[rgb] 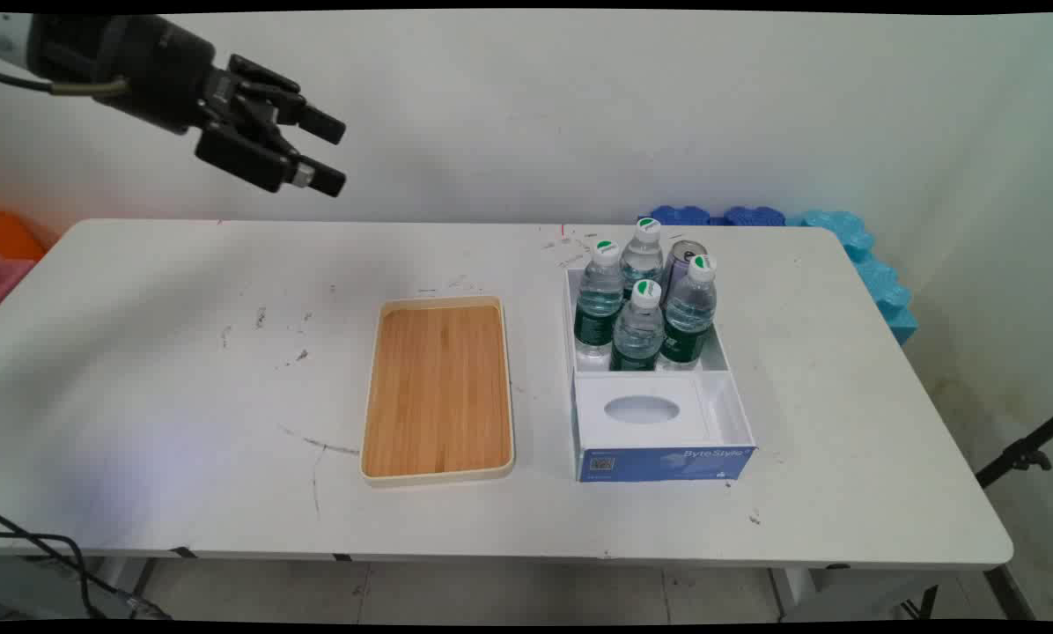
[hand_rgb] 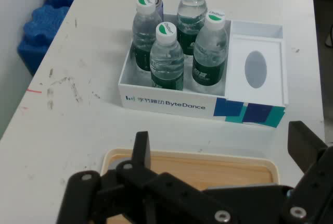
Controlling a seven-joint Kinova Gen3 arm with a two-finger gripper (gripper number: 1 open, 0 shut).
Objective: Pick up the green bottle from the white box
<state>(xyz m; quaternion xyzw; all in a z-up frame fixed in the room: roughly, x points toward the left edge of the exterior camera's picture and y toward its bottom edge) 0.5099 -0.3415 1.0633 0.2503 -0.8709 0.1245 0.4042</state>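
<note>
— While I hang up here over the table's far left corner, what sits under me?

— Near the middle lies a wooden tray with a pale rim, nothing on it. Just to its right, apart from it, stands a white and blue box lettered ByteDance. Its far compartment holds four water bottles with white caps, upright and packed close, and a can stands behind them in the same compartment. Its near compartment is covered by a white insert with an oval opening.

— Anything else about?

— Blue foam pieces lie along the table's far right edge by the wall, something orange shows at the left edge, and black cables trail below the table's near left corner.

— Does anything stand between me and the bottles?

— Nothing; from my hand camera I look across the tray's rim straight at the box and the bottles.

— And my gripper?

— Its fingers are spread wide apart, holding nothing and touching nothing, well above the tabletop.
</note>
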